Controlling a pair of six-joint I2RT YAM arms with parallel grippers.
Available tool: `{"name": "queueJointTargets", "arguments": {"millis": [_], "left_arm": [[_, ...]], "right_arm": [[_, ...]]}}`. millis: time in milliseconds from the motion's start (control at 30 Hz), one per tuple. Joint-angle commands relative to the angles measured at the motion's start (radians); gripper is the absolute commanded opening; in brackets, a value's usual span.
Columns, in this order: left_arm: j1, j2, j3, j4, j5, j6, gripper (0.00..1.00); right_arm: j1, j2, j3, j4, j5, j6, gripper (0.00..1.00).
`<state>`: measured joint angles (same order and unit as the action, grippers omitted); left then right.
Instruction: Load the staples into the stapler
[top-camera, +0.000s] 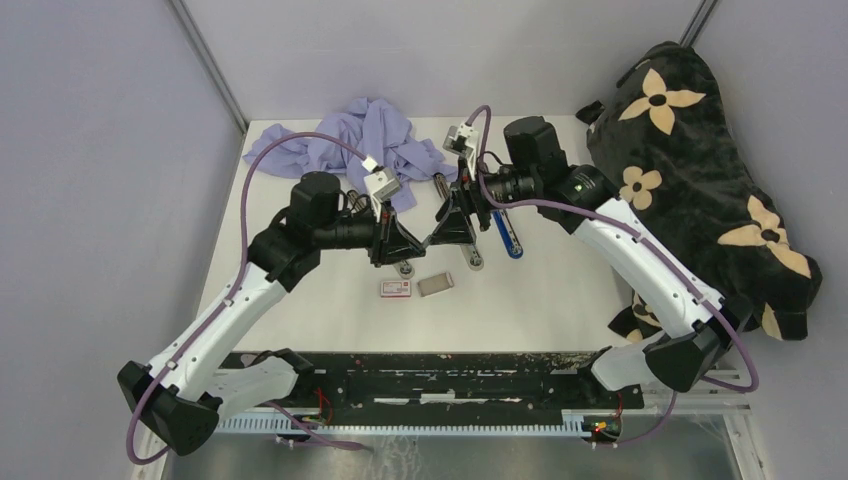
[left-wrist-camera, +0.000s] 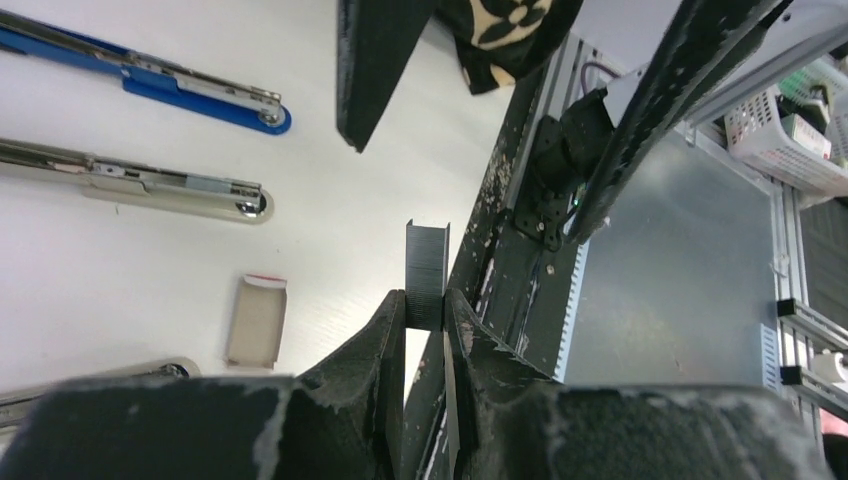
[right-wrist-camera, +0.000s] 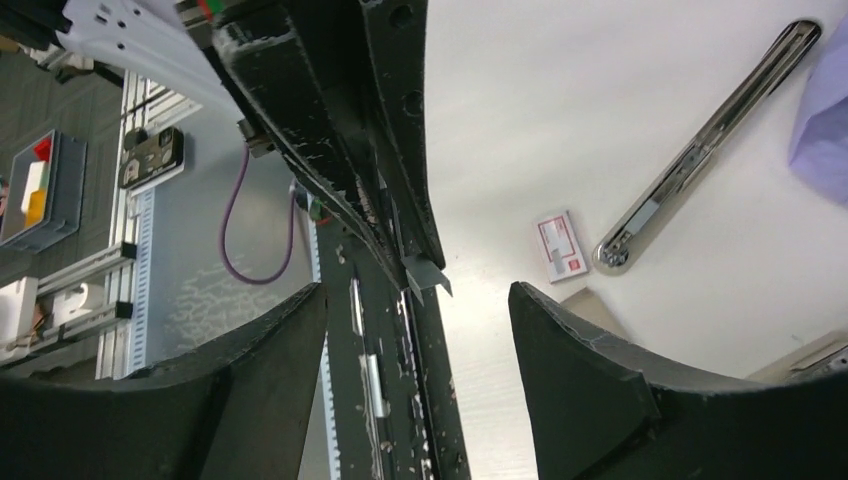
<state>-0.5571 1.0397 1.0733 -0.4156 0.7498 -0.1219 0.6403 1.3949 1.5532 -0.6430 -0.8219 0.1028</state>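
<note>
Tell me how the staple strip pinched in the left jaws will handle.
The staple strip looks thin and small, so it is probably light. Its ribbed face suggests many staples stuck side by side: likely stiff, yet apt to snap if bent. The left jaws grip only its lower end, so it may pivot or slip.

Robot lab: grey enclosure walls (top-camera: 90, 150), aluminium framing (top-camera: 207, 62).

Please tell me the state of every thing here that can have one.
left gripper: shut on the staple strip.
staple strip: pinched at one end, off the table.
right gripper: open, empty.
blue stapler: lying opened on the table.
silver stapler beside it: lying opened too.
red-and-white box: lying flat, tray taken out.
grey tray: beside the box.
</note>
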Motion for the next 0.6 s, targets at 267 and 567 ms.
{"name": "queueJointTargets", "arguments": {"millis": [267, 567], "left_arm": [[-0.075, 0.040, 0.104, -0.107, -0.068, 0.174, 0.13], [-0.092, 0.043, 0.101, -0.106, -0.067, 0.183, 0.12]], "right_arm": [[0.002, 0.123, 0.134, -0.213, -0.134, -0.141, 0.62], [0.011, 0.167, 0.161, -0.282, -0.151, -0.191, 0.56]]}}
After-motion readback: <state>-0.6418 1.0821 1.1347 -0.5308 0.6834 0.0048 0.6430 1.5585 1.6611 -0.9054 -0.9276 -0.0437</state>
